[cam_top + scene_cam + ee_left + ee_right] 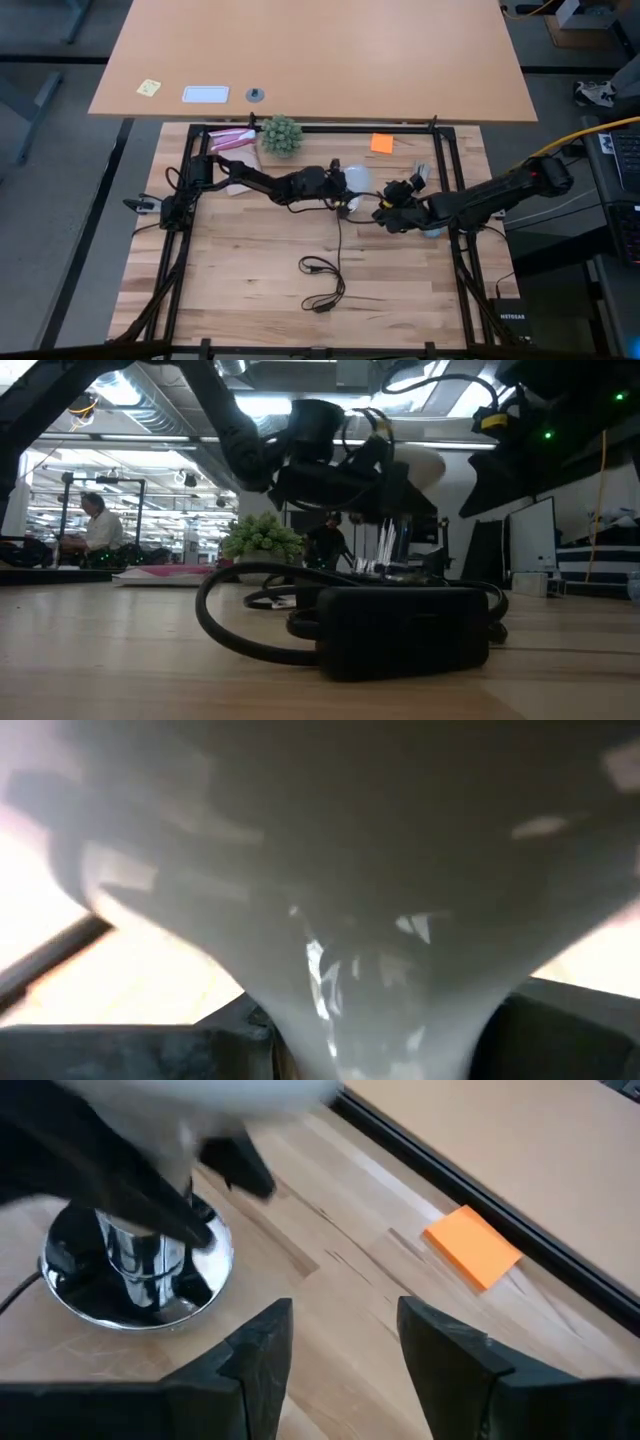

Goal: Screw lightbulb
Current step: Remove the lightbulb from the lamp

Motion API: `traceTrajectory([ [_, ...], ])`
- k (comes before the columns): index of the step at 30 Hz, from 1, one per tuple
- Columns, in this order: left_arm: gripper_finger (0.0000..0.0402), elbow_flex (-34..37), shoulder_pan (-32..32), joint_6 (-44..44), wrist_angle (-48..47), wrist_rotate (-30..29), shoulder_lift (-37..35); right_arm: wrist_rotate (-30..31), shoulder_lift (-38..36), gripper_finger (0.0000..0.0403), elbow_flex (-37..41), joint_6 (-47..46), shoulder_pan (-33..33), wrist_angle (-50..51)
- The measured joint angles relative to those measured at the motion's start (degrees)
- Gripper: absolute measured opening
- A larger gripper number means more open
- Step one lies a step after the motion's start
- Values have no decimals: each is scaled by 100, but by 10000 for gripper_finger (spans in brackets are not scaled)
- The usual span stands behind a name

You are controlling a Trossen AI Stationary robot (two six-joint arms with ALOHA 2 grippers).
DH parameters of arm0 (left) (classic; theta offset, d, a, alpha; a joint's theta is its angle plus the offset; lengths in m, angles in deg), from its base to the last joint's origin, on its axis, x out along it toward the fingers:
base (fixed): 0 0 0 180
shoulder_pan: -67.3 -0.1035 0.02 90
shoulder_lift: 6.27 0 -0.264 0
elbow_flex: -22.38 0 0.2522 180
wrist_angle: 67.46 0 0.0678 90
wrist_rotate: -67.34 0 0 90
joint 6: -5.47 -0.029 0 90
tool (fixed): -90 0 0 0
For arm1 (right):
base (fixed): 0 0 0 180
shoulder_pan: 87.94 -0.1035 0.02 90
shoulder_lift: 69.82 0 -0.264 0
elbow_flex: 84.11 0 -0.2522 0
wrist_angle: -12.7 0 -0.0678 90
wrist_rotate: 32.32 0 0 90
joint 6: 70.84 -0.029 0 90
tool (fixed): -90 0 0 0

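A: Where do we have the lightbulb [358, 178]?

B: Near the table's centre in the high view, at the left gripper [340, 186], directly over the silvery socket disc [135, 1270]. In the right wrist view its metal base stands upright in the socket. The left fingers are set partly open; the bulb fills that wrist view.

A: And the right gripper [340, 1345]?

B: Just beside the socket, at 3 o'clock from the bulb. Its fingers stand apart with nothing between them. The orange note [381, 143] lies at 1 o'clock.

A: Handling?

B: We judge the bulb light, rigid, smooth and breakable. Grip the wide dome lightly, never the threaded base.
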Motion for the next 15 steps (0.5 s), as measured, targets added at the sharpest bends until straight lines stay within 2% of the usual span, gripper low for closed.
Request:
traceTrajectory([
  [4, 145, -222, 13, -10, -864, -106, 2, -13, 3, 188, 0, 0, 0, 5],
  [15, 145, -248, -4, 401, -931, -210, 0, -72, 3, 188, 0, 2, -2, -10],
])
